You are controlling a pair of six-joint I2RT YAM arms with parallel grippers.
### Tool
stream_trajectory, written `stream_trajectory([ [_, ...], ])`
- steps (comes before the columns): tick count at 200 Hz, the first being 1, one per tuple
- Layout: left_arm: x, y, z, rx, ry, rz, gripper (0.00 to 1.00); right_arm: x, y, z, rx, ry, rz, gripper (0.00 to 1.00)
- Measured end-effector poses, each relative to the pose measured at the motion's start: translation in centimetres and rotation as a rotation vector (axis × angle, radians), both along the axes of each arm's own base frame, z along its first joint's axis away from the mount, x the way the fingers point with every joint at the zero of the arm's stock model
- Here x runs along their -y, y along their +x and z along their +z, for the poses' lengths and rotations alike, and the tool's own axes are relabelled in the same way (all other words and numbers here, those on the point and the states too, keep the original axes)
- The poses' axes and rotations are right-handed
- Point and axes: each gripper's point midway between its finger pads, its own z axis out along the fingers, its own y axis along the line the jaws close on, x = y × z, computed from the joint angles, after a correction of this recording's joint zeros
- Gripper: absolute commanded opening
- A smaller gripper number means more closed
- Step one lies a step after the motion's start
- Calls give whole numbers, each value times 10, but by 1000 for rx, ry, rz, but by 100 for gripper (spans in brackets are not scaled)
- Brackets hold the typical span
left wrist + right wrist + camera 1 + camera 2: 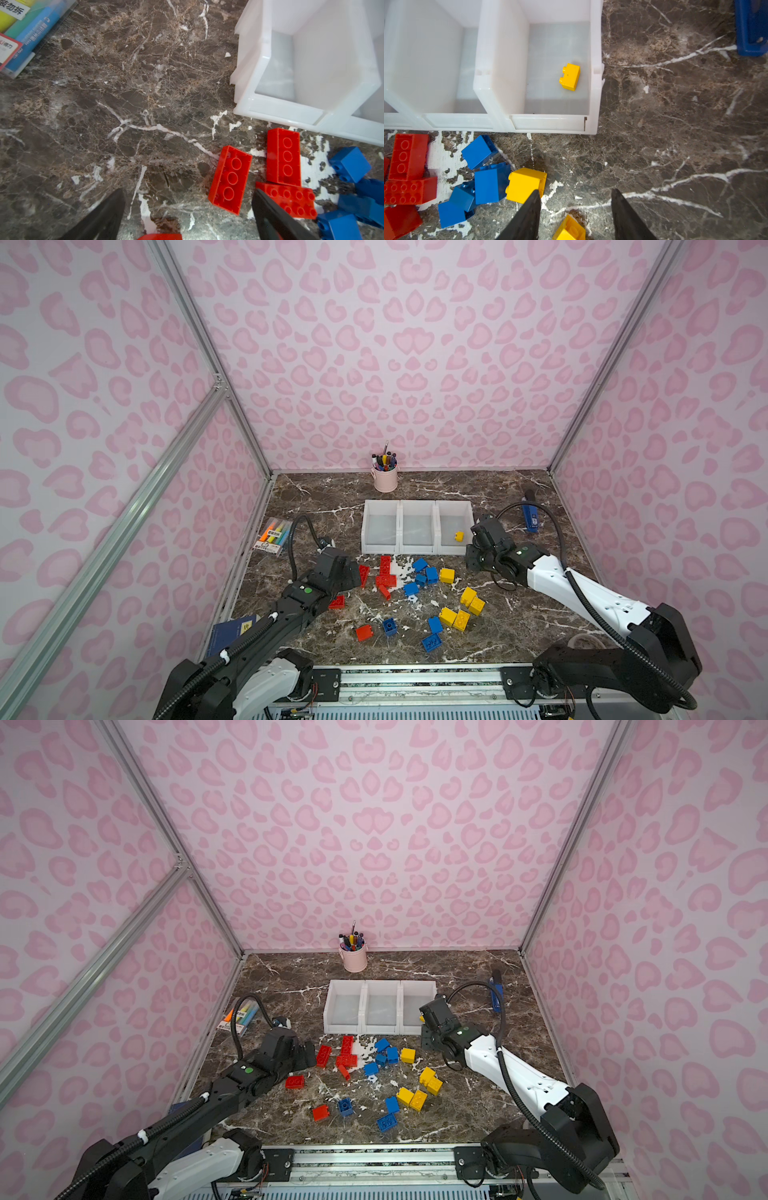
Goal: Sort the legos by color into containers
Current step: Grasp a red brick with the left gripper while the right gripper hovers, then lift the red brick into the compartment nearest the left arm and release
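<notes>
From where I stand the containers form a white row of three toward the back of the desk. Only the end bin on the right arm's side holds anything, one small yellow brick, so I take that bin to be the yellow one. The rest lie loose in front of the row's low lips: red bricks before the left-arm end, blue bricks before the middle, more yellow bricks farther out from the occupied end. The left claw hangs low before the left-arm end, jaws spread wide and empty. A red oblong brick lies hollow side up just ahead of and between them, close to one finger, and the wide spread looks chosen to straddle it. The right claw stands just off the front corner of the occupied bin, jaws partly apart and gripping nothing, which reads to me as lining up on another yellow. The right wrist view shows the binned brick on its side near the outer wall, studs toward the middle bin, whereas in a top view the right arm hides nearly all of it. Only the left wrist view shows the red brick's hollow underside. Only from above do I see the pen cup behind the row, with the highlighter pack and blue tool off either end
</notes>
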Motion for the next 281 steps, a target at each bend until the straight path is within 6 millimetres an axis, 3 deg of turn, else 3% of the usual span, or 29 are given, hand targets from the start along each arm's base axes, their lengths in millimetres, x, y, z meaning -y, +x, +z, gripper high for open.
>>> stream_trajectory([
  [41, 2, 0, -17, -97, 62, -32, 100, 0, -2, -2, -2, 13, -19, 55],
  [101, 24, -3, -33, -182, 54, -156, 91, -1, -2, -5, 0, 26, -30, 55],
  [167, 47, 10, -48, -245, 85, -237, 68, -4, -4, -7, -9, 25, -26, 55],
  [225, 56, 20, -60, -285, 101, -258, 39, -4, -6, -8, -8, 27, -25, 54],
  [281, 67, 19, -51, -258, 94, -292, 32, -3, -6, -2, 7, 38, -30, 53],
])
